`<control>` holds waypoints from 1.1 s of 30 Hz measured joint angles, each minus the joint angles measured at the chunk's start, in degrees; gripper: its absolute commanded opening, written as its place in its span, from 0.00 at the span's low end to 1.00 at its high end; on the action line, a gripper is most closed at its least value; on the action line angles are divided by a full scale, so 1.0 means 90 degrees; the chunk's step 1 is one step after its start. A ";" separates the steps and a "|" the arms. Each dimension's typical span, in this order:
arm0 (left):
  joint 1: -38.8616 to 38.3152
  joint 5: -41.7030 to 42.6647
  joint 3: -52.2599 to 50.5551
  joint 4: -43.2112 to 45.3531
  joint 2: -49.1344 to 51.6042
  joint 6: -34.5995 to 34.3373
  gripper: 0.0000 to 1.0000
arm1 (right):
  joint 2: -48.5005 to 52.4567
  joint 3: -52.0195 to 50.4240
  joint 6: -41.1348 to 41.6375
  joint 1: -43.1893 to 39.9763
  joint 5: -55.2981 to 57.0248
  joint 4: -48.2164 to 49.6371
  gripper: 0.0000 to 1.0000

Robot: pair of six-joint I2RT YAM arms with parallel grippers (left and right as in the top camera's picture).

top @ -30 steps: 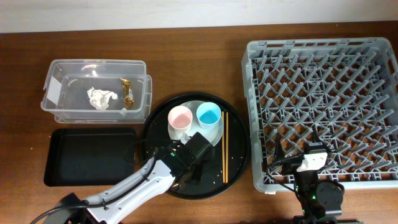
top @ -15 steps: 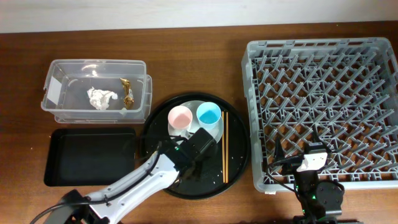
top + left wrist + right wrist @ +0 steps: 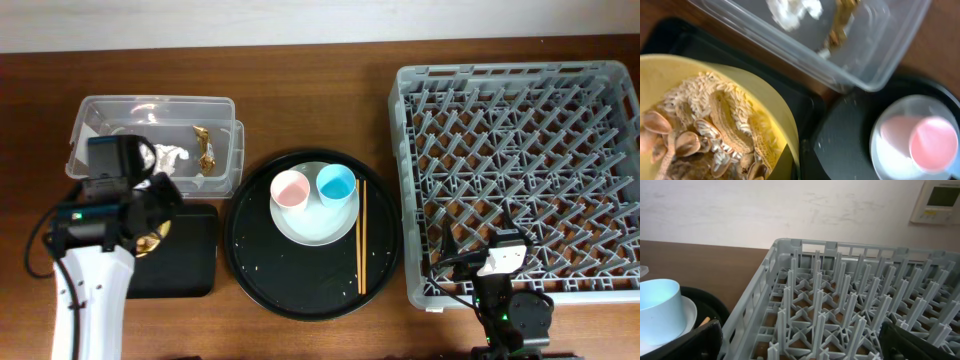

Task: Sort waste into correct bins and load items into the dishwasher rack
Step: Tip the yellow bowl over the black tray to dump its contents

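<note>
My left gripper (image 3: 153, 222) is shut on the rim of the yellow bowl (image 3: 765, 95) and holds it above the shallow black rectangular tray (image 3: 190, 255). The bowl holds brownish crumbly food scraps (image 3: 715, 130). The clear tub (image 3: 150, 145) behind it holds the white tissue (image 3: 166, 157) and the gold foil wrapper (image 3: 205, 147). The pink cup (image 3: 290, 188) and blue cup (image 3: 336, 183) stand on the pale plate (image 3: 315, 225); the chopsticks (image 3: 362, 235) lie beside it. My right gripper (image 3: 805, 350) is open and empty at the front edge of the grey rack (image 3: 520, 170).
The plate, cups and chopsticks rest on a large round black tray (image 3: 300, 285) between the bins and the rack, with crumbs scattered on it. Brown table surface (image 3: 320, 90) lies behind it. A white wall is beyond the rack in the right wrist view.
My left arm has swung from the round black tray to the left, carrying the yellow bowl over the black rectangular tray. The right arm has not moved.
</note>
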 measured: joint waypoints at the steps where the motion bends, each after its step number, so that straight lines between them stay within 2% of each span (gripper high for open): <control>1: 0.0338 0.0012 0.0000 0.0044 0.0000 0.0095 0.00 | 0.0000 0.0000 0.0000 0.0000 -0.0012 0.0002 0.98; 4: 0.0896 0.0148 -0.0136 0.0459 -0.0022 0.0204 0.00 | 0.0000 0.0000 0.0002 0.0000 -0.0012 0.0002 0.98; 6: 0.1246 0.0663 -0.0614 0.1064 -0.0053 0.0262 0.00 | 0.0000 0.0000 0.0000 0.0000 -0.0012 0.0002 0.98; 8: 0.1736 0.1605 -0.1059 0.1401 -0.0041 0.0449 0.00 | 0.0000 0.0000 0.0000 0.0000 -0.0010 0.0002 0.98; 14: 0.3570 0.4818 -0.1124 0.1287 0.0109 0.1787 0.00 | 0.0000 0.0000 0.0000 0.0000 -0.0012 0.0002 0.98; 19: 0.3939 0.7366 -0.1124 0.1302 0.1613 0.3135 0.00 | 0.0000 0.0000 0.0000 0.0000 -0.0012 0.0002 0.98; 21: 0.4155 0.8466 -0.1134 0.0974 0.2200 0.3837 0.01 | 0.0000 0.0000 0.0005 0.0000 -0.0012 0.0002 0.98; 24: 0.4643 0.9394 -0.1457 0.0622 0.2341 0.4857 0.00 | 0.0000 0.0000 -0.0002 0.0000 -0.0012 0.0002 0.98; 27: 0.5391 0.9867 -0.2125 0.0641 0.2344 0.5467 0.00 | 0.0000 0.0000 0.0000 0.0000 -0.0012 0.0002 0.98; 29: 0.5671 1.0025 -0.2334 0.0639 0.2344 0.5693 0.00 | 0.0000 0.0000 0.0002 0.0000 -0.0012 0.0002 0.98; 33: 0.5700 1.0142 -0.2339 0.0661 0.2344 0.5853 0.00 | 0.0000 0.0000 0.0000 0.0000 -0.0012 0.0002 0.98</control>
